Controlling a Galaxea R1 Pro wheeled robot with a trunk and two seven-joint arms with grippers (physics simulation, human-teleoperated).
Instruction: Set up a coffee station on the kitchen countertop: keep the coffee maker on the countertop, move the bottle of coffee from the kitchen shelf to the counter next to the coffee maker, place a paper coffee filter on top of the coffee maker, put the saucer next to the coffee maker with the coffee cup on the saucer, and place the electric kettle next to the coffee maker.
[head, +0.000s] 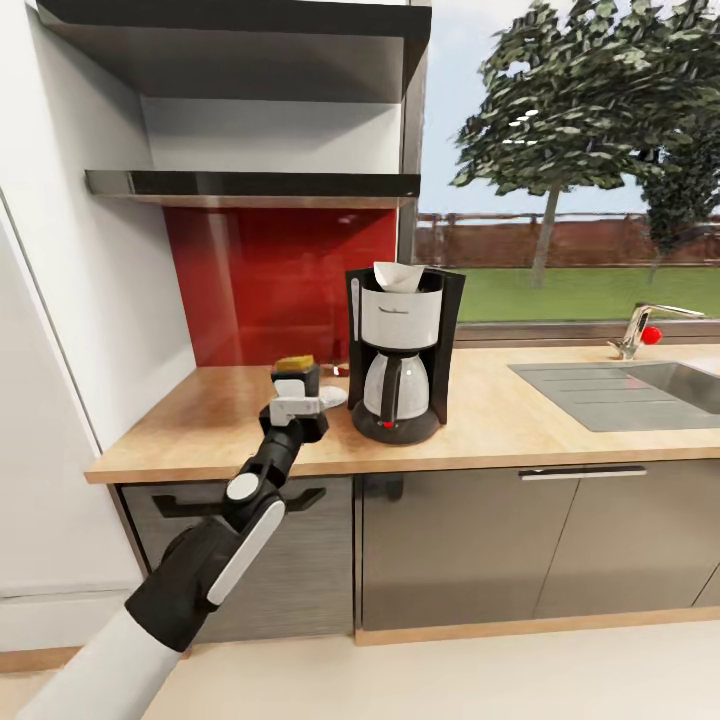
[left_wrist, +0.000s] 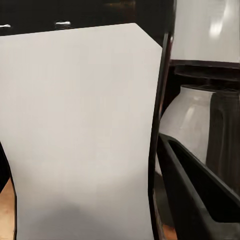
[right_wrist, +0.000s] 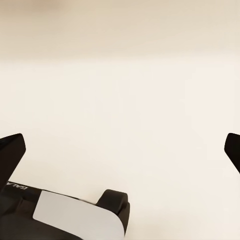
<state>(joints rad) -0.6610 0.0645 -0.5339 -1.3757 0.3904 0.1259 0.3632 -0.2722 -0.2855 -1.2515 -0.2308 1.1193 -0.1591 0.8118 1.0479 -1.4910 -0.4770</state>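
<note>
- Wooden countertop (head: 200, 420) runs under a red backsplash (head: 270, 280); two dark shelves (head: 250, 185) above.
- Coffee maker (head: 400, 350) stands upright on the counter, white paper filter (head: 397, 276) sitting in its top.
- Left gripper (head: 300, 400) reaches over the counter edge just left of the coffee maker, holding the coffee bottle upright; saucer edge is close beside the carafe base.
- Left wrist view: coffee bottle's pale label looms as a big white surface, dark finger (left_wrist: 195, 195) beside it, glass carafe (left_wrist: 187, 122) right behind. Fingers appear closed on the coffee bottle.
- Coffee bottle (head: 295, 372), dark with a yellowish top, is held in the left gripper, near the coffee maker.
- Right gripper (right_wrist: 122, 150): dark fingertips (right_wrist: 11, 150) spread wide apart, nothing between, pale floor below.
- Sink (head: 640, 390) and faucet (head: 640, 330) well off to the right.
</note>
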